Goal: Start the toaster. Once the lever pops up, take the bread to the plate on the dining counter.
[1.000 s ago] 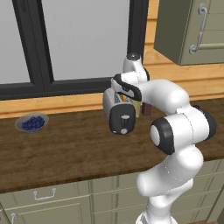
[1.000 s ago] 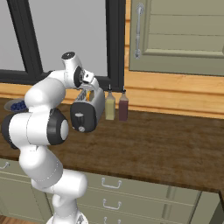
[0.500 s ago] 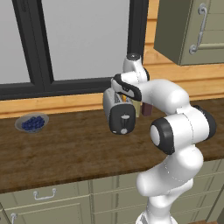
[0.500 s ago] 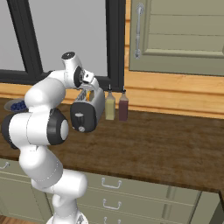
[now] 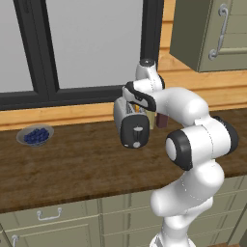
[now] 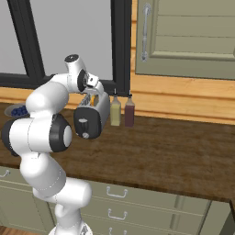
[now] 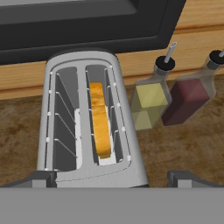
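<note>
The silver toaster [image 5: 126, 118] [image 6: 97, 115] [image 7: 87, 61] stands on a dark brown wood-grain counter [image 5: 72, 164]; I cannot tell if this is the dining counter. On the toaster's black end panel the lever [image 5: 137, 130] shows as a small light tab above the round knob. The bread [image 7: 99, 118] sits deep in the right slot, an orange-tan edge [image 5: 136, 109] just showing. My gripper [image 7: 113, 180] [image 6: 94, 94] hangs open directly over the toaster top, fingers clear of it, holding nothing. The plate is out of view.
A yellow bottle [image 7: 148, 107] [image 6: 115, 113] and a dark red bottle [image 7: 186, 101] [image 6: 129, 113] stand close beside the toaster. A grey bowl of blueberries [image 5: 34, 136] sits to the left. The window frame is behind, and a wall cabinet [image 5: 212, 34] hangs above right.
</note>
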